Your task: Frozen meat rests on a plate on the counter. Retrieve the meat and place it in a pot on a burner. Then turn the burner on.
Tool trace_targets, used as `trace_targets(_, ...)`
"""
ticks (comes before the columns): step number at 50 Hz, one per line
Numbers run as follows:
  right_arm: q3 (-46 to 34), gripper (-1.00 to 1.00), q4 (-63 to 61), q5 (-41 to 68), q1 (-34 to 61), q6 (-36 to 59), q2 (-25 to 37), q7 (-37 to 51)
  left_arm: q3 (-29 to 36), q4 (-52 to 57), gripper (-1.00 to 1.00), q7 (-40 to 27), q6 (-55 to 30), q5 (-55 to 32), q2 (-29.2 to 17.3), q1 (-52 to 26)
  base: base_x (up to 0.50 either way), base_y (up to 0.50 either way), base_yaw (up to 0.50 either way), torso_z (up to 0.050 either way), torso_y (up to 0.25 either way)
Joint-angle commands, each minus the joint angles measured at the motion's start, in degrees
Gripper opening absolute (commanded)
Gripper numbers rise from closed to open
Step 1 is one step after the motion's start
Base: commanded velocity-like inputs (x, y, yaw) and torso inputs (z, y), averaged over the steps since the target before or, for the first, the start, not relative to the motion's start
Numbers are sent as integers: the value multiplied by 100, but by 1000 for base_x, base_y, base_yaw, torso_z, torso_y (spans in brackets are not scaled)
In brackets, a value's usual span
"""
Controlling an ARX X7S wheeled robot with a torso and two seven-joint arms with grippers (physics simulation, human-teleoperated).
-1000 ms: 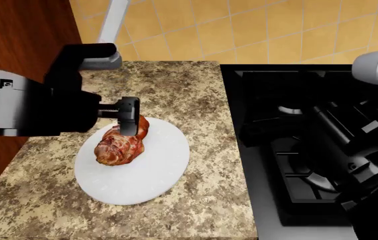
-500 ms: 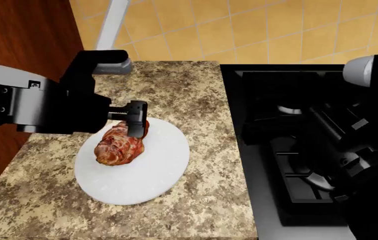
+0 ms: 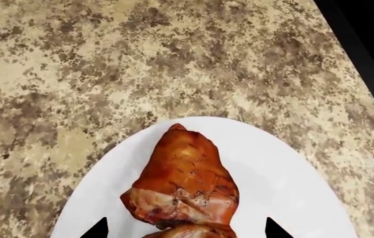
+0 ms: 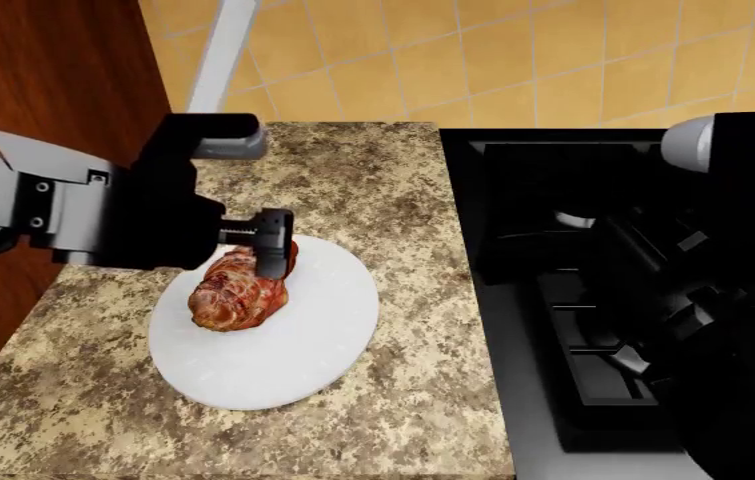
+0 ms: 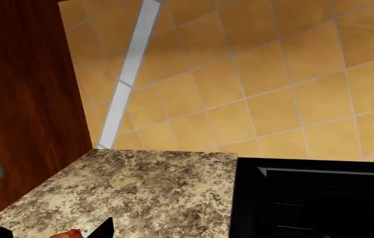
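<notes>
Frozen meat (image 4: 241, 291) sits on the plate (image 4: 310, 350), toward the plate's rear-left part, long axis running front-left to back-right. Plate lies flat on the counter (image 4: 364, 190), in the front half, roughly centred between the counter's left edge and the stove top (image 4: 524, 200) that abuts its right edge. Plate is fully on the granite and doesn't overhang any edge.

Left gripper (image 4: 270, 245) is over the back end of the meat. Head view shows one dark finger (image 4: 272, 243) overlapping the meat's top rear; can't tell from that angle if it's touching. Left wrist view: two black fingertips (image 3: 97, 229) sit wide apart, one on each side of the meat (image 3: 183, 186), with white plate (image 3: 286, 188) showing between each tip and the meat. So the claw is spread well wider than the meat and is holding nothing.

Right gripper (image 5: 54, 232): only a dark fingertip (image 5: 104, 228) and a sliver of another at the frame edge in the right wrist view, with a bit of meat (image 5: 68, 234) to the left of them further off. Can't tell how far open it is. In the head view the right arm (image 4: 697, 330) is a dark mass over the stove top, well apart from the plate.

The pot doesn't appear in any view.
</notes>
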Motion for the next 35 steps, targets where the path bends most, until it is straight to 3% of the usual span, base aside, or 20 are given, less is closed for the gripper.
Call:
trace_targets(1,-32,100,14,-60,-14,-42,24,-52,88,-36,100,153,31,120,14,3,0,0,0,0,0)
trace_targets(35,-153,100,110,-610,-235,-212,51,-510,494,-396,100,918,240,718,200,11,0,0,0,0,0)
